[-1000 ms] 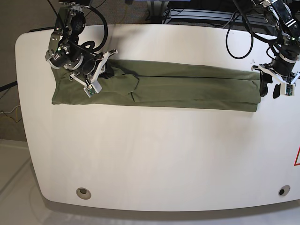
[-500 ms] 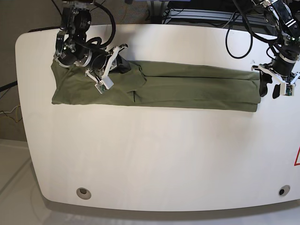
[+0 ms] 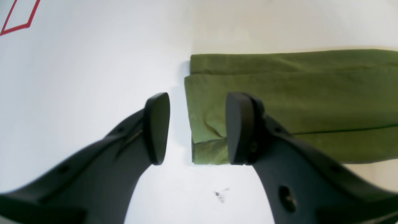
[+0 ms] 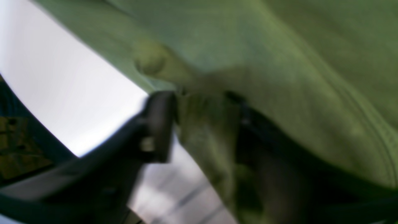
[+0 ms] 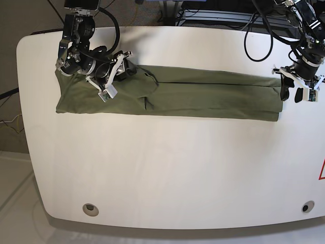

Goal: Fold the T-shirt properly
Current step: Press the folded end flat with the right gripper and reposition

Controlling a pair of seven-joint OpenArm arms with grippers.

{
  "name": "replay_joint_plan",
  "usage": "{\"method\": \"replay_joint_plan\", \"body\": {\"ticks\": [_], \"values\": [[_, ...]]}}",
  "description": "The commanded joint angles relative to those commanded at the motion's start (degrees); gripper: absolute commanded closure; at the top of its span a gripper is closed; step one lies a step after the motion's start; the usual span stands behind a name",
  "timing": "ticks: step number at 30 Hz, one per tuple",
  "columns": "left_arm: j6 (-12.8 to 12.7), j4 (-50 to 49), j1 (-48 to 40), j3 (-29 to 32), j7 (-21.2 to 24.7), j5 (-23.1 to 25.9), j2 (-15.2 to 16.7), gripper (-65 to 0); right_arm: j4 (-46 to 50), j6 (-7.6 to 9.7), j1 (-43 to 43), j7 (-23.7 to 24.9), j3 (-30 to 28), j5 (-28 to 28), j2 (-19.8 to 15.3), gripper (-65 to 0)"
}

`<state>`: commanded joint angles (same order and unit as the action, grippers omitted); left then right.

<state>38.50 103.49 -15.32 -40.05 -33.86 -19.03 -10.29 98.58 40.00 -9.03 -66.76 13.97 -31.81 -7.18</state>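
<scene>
Your right gripper, a dark two-fingered claw (image 4: 203,124), lies over the T-shirt's left part as seen in the base view. In the right wrist view its fingertips stand apart with olive cloth showing between them; you cannot tell from this blurred view whether any cloth is pinched. Your left gripper, of the same dark two-fingered form (image 3: 199,127), has its fingers spread wide, with bare white surface and a folded corner of cloth visible between and beyond them; in the base view it hangs at the garment's right end.

Outward from the grippers, the plain olive-green soft cotton T-shirt (image 5: 213,99) forms a long, narrow folded strip across the upper part of the white table with rounded corners (image 5: 167,168). Layered edges run along its length. Its right end shows offset layers, the lower one projecting slightly toward the front edge of the table. Near your right gripper a raised, rumpled flap interrupts the strip, and the cloth to the left of it is wrinkled. A black looped cable (image 5: 246,43) hangs near your left arm, behind the strip.
</scene>
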Motion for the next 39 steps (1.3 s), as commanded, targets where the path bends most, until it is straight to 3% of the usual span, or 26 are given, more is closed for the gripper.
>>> {"method": "replay_joint_plan", "body": {"ticks": [2, 6, 14, 22, 32, 36, 38, 39], "values": [[0.0, 0.2, 0.1, -0.1, 0.3, 0.0, 0.0, -28.4, -0.2, 0.00, -0.1, 1.8, -0.1, 1.2, -0.1, -42.2], [0.0, 0.3, 0.0, 0.3, 1.0, 0.2, 0.2, -28.8, -0.9, 0.00, -0.2, 7.3, 0.4, 4.4, -0.2, -41.5], [-0.1, 0.6, -0.1, 0.3, 1.0, 0.3, 0.4, -28.5, -2.3, 0.00, 0.2, 8.1, 2.6, 4.4, -0.7, -39.5], [-0.6, -0.2, -0.5, 0.6, 0.6, 0.3, 0.0, -28.1, -4.5, 0.00, 2.5, 9.9, 2.9, 4.2, -1.0, -33.5], [-0.5, -5.7, 1.6, 1.0, -0.4, 0.3, -3.3, -28.9, -5.2, 0.00, 5.5, 12.5, 4.3, 10.1, 0.8, -37.2], [-0.4, -7.8, 3.2, 1.1, -2.3, -0.4, -4.2, -29.1, -5.0, 0.00, 5.9, 12.4, 5.9, 10.1, 1.1, -37.5], [1.1, -12.9, 7.8, 1.1, -9.4, -6.8, -5.7, -30.8, -4.0, 0.00, 6.9, 11.5, 9.6, 10.0, 0.8, -33.7], [1.5, -13.7, 8.4, 1.1, -10.2, -8.2, -5.9, -31.2, -3.6, 0.00, 6.8, 11.4, 10.0, 9.9, 0.7, -32.3]]}}
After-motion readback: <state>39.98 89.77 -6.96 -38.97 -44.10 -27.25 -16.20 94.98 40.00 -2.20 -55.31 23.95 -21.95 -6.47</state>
